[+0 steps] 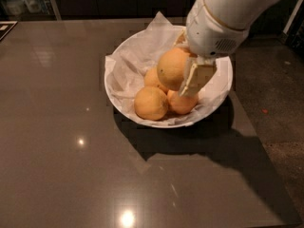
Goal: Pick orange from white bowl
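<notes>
The white bowl (124, 58), lined with crumpled white paper, stands on the dark table. My gripper (186, 70) is over the bowl's right half, shut on the orange (173, 68), which it holds lifted above the other fruit. One pale finger (197, 77) shows on the orange's right side; the other finger is hidden behind it. Three smaller oranges lie in the bowl below: one at the front (150, 103), one behind it (151, 78), one under the finger (183, 103).
The glossy dark table (71, 151) stretches left and forward of the bowl. Its right edge (259, 137) lies close to the bowl, with floor beyond. The white arm (228, 13) comes in from the upper right.
</notes>
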You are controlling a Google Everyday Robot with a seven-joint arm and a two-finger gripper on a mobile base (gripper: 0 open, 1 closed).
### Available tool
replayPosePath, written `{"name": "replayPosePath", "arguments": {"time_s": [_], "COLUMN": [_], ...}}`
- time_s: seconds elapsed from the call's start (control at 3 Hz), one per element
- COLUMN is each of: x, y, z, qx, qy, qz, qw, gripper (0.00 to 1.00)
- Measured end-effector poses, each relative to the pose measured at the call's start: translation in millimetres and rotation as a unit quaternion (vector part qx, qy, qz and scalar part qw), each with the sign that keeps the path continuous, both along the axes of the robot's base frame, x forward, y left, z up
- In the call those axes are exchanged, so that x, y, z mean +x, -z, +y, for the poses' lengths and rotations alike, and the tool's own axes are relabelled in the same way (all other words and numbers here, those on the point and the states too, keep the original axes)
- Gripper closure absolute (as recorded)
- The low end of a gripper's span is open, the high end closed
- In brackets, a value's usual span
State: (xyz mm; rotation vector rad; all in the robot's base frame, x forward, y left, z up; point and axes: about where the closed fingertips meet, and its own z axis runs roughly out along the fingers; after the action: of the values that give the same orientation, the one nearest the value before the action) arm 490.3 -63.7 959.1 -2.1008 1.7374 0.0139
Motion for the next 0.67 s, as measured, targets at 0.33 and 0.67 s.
{"name": "replayPosePath", "arguments": {"time_s": [0.33,0.67], "x": [-18,-53], "y": [-13,-29], "z": [-3,12], "qx": [0.043,0.068], "qy": [-0.006,-0.032], "qz": [-0.007,0.007], "qw": [0.9990,0.9971], "gripper": [1.00,1.00]}}
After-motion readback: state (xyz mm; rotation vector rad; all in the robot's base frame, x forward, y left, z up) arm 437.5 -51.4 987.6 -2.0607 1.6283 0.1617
